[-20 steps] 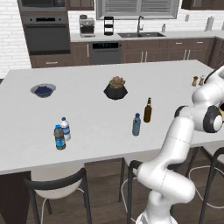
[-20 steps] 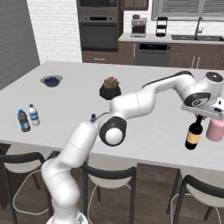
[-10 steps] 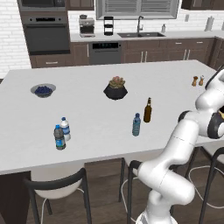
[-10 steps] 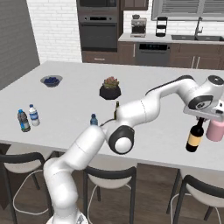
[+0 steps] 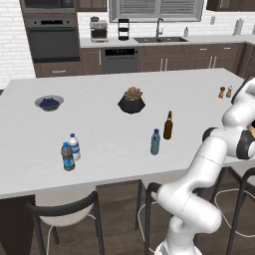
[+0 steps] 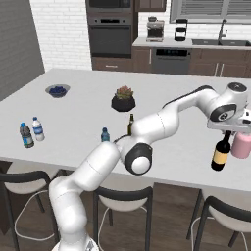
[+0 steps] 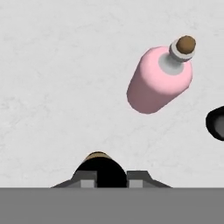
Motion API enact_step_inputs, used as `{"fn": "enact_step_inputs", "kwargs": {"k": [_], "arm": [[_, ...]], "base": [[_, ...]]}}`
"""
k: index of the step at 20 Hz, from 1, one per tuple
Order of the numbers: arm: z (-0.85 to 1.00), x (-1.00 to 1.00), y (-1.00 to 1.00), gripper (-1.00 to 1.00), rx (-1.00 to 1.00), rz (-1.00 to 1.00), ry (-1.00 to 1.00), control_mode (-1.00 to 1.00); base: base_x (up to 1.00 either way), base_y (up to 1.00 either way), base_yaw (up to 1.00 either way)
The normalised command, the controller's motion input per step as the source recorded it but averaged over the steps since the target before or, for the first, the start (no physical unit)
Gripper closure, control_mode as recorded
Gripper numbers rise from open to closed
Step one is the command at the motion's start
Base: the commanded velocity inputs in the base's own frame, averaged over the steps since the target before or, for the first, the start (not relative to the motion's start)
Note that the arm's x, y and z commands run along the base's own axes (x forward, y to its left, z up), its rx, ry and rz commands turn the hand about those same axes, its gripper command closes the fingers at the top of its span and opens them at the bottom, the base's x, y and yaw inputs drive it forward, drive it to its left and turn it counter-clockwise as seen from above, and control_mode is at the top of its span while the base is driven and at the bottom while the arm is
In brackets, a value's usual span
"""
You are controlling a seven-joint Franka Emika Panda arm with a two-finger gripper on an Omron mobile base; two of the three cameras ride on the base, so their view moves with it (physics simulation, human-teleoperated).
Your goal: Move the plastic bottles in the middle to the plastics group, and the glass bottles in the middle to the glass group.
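Labelled brown bottle (image 6: 221, 153) upright on desk (image 6: 88, 105), just beside pink glass bottle (image 6: 241, 144). Tool (image 6: 228, 131) clamped around the top of its neck. Plain brown bottle (image 5: 168, 125), blue water bottle (image 5: 155, 142) mid-desk.

The white tabletop (image 5: 109, 134) is carrying a blueberry bowl (image 5: 49, 102), potted succulent (image 5: 132, 100), bottles and a pink corked flask (image 6: 241, 144).

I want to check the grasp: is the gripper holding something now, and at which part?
Yes. The gripper holds the labelled amber glass bottle by the top of its dark neck, upright beside the pink corked bottle.
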Motion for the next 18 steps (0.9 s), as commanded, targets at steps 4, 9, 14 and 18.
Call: {"fn": "enact_step_inputs", "kwargs": {"k": [4, 9, 14, 18], "arm": [[-0.18, 0.01, 0.07, -1.0, -0.07, 0.0, 0.0, -1.0], [0.02, 0.19, 0.0, -1.0, -0.02, 0.0, -0.01, -1.0], [0.54, 0.04, 0.11, -1.0, 0.0, 0.0, -0.13, -1.0], [0.62, -0.06, 0.14, -1.0, 0.0, 0.0, -0.32, -1.0]], "base": [[0.0, 0.0, 0.0], [0.0, 0.0, 0.0], [0.0, 0.0, 0.0], [0.0, 0.0, 0.0]]}}
